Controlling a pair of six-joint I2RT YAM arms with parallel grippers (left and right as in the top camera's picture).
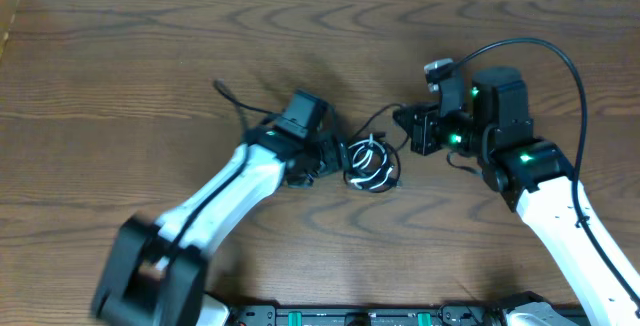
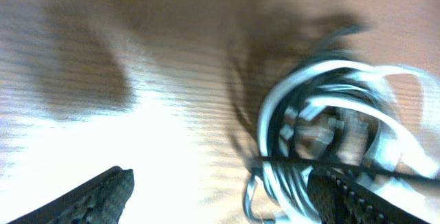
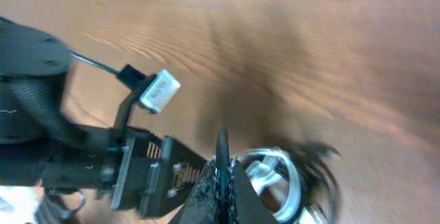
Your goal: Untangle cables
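Note:
The cables (image 1: 370, 164) lie as a small coiled bundle of white and black cords on the wooden table (image 1: 150, 56), between my two grippers. My left gripper (image 1: 335, 158) sits just left of the bundle. In the left wrist view it (image 2: 220, 203) is open, with its right finger (image 2: 350, 200) against the near edge of the cables (image 2: 337, 121) and nothing gripped. My right gripper (image 1: 405, 121) is right of the bundle. In the right wrist view it (image 3: 221, 183) is shut on a black cable (image 3: 222, 145) that stands up between the fingers, and the white loops (image 3: 282, 179) lie just beyond.
The left arm's own black wire loops up and left of its wrist. The thick black wire (image 1: 560, 61) of the right arm arches over its wrist. The left arm's black body (image 3: 82, 169) fills the lower left of the right wrist view.

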